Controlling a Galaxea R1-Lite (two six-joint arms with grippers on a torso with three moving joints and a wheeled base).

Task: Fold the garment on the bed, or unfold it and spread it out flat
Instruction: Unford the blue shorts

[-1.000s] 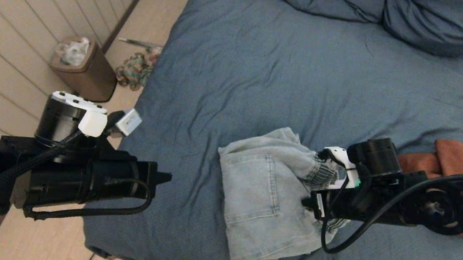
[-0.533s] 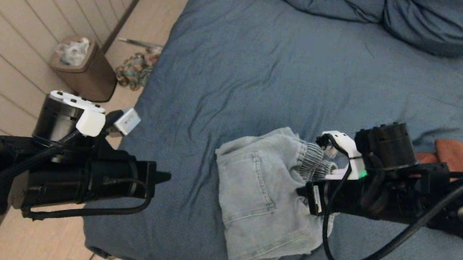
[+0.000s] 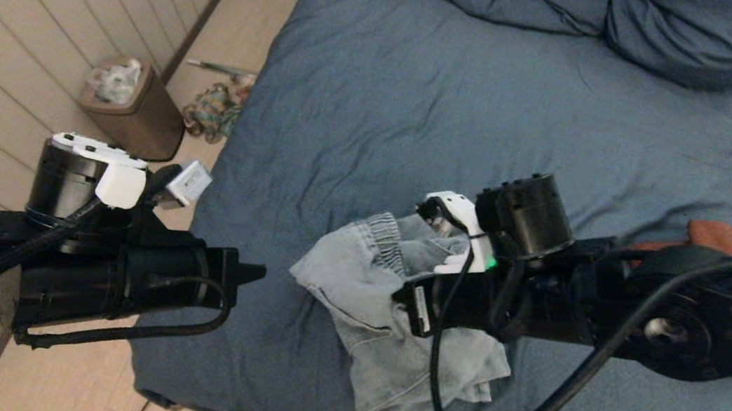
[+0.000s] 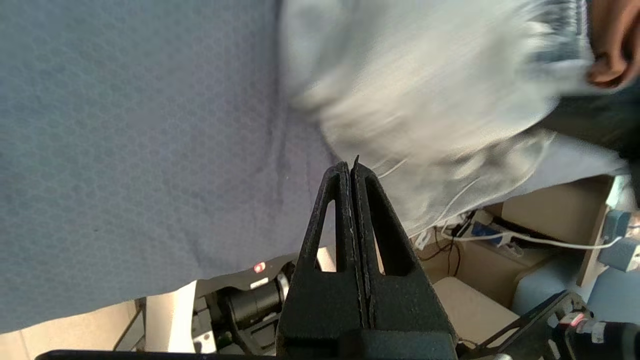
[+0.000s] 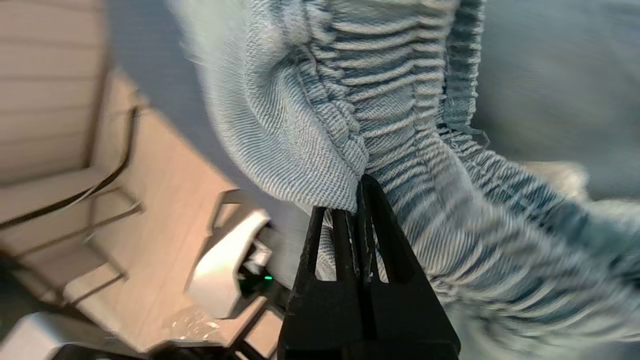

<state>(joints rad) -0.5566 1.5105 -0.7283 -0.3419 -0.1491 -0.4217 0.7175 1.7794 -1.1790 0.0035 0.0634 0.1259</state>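
One pincer (image 5: 361, 182) gripping jeans (image 5: 400, 125), bed (image 3: 424, 86)

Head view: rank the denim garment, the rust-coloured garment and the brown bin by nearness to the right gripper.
1. Denim garment, clamped in the right gripper.
2. Rust-coloured garment, on the bed to the robot's right.
3. Brown bin, on the floor by the wall, left.

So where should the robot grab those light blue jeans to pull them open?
Best on the ribbed elastic waistband of the light blue jeans, coming from the robot's right side. That band is thick and bunched up, standing proud of the bed, so thin fingers probably bite it well. The right gripper is already shut on it there. The left gripper is shut, holding nothing.
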